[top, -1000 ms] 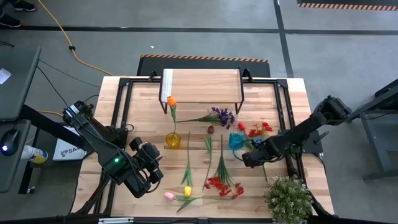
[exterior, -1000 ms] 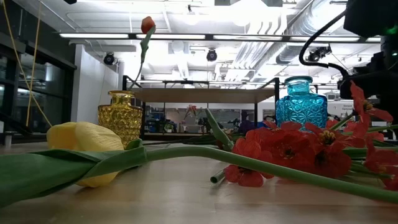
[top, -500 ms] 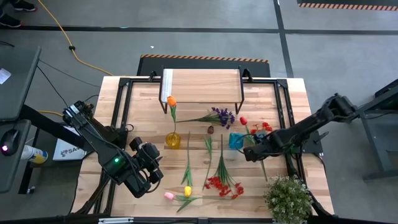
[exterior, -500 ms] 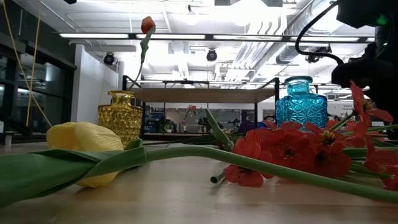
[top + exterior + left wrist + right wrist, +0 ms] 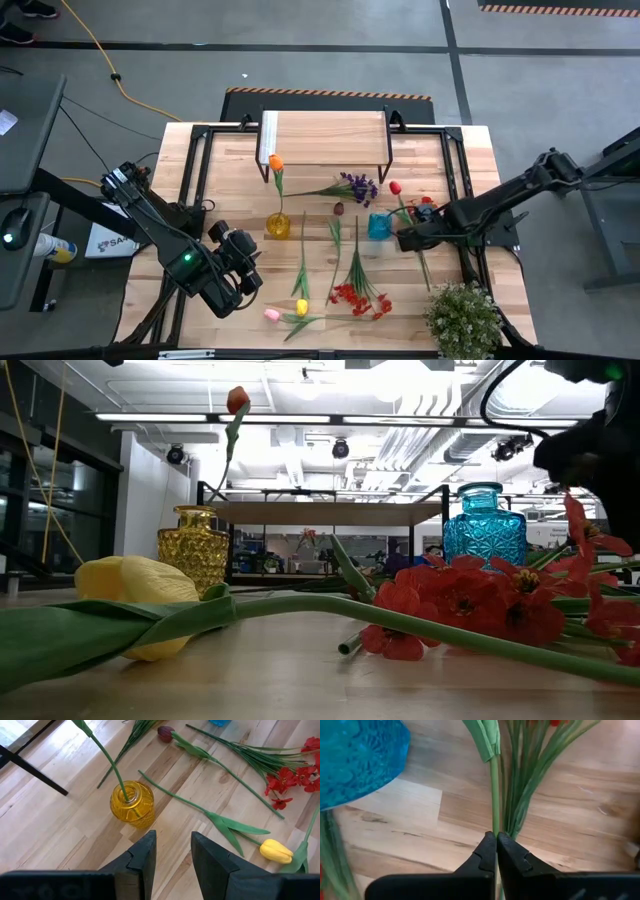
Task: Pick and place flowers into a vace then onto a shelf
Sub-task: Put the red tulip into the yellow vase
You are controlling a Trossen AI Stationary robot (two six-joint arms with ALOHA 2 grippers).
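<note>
My right gripper (image 5: 403,240) hangs just right of the blue vase (image 5: 378,226), shut on the stem of a red tulip (image 5: 394,187). The yellow vase (image 5: 278,226) stands on the table with an orange tulip (image 5: 275,162) in it. My left gripper (image 5: 248,258) waits open above the near left of the table, nothing between its fingers (image 5: 150,855), pointing at the yellow vase (image 5: 131,804). The shelf (image 5: 322,138) stands at the far edge. Other flowers lie flat on the table: purple spray (image 5: 358,186), red spray (image 5: 352,295), yellow tulip (image 5: 301,307), pink tulip (image 5: 271,314). My right gripper pinches the red tulip's green stem (image 5: 493,827) between its two fingers, below the leaf (image 5: 485,740). The fingers point down and lie across the stem. The blossom end reaches toward the far edge past the blue vase; whether the stem's other end rests on the table is hidden.
A second red spray (image 5: 415,210) lies right beside the held stem, its stems (image 5: 520,805) close to my right fingers. A bushy potted plant (image 5: 463,318) stands at the near right corner. A dark tulip (image 5: 339,208) lies between the two vases.
My right gripper has risen and drawn toward the table's right and far side, staying shut on the stem. The red tulip's blossom has moved from beside the blue vase toward the far edge as the stem came up.
</note>
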